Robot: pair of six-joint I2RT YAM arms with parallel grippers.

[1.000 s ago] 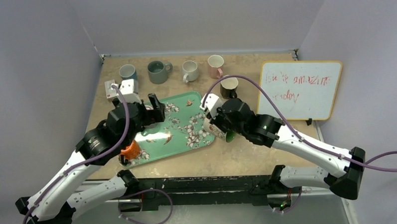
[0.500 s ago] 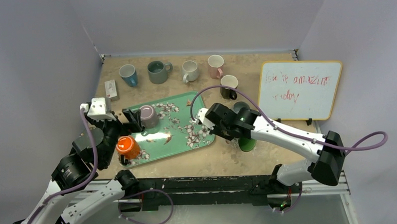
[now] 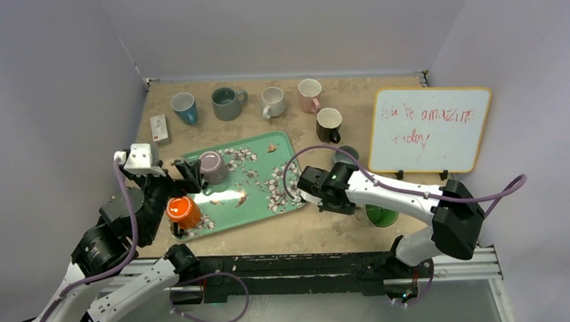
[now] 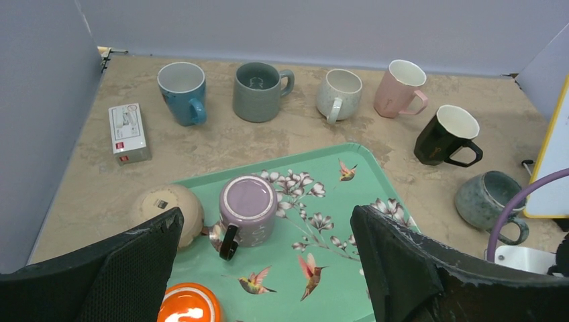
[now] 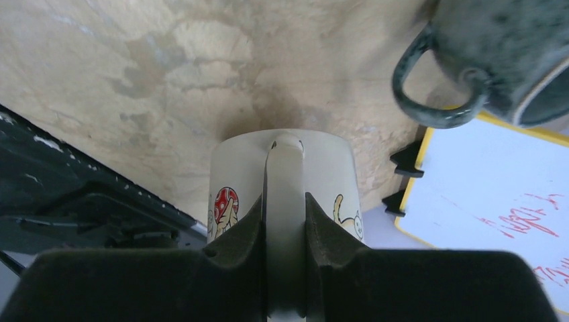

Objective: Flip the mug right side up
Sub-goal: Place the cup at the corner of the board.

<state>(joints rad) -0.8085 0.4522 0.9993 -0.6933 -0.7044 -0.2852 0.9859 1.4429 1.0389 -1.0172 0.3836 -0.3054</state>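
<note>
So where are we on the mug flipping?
Done: blue mug through black mug stand upright at the back. In hand: the right gripper is shut on the handle of the green-lined mug, mouth up, right of the tray; whether it's set down I can't tell. To do: the purple mug and orange mug sit bottom-up on the tray, the open left gripper hovering by the purple one.

Tan table (image 3: 351, 87): tray (image 3: 254, 183), mugs (image 3: 227, 103), whiteboard (image 3: 430, 129)

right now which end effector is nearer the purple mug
Left. The left end effector is beside the purple mug; the right end effector is off the tray, to its right.
</note>
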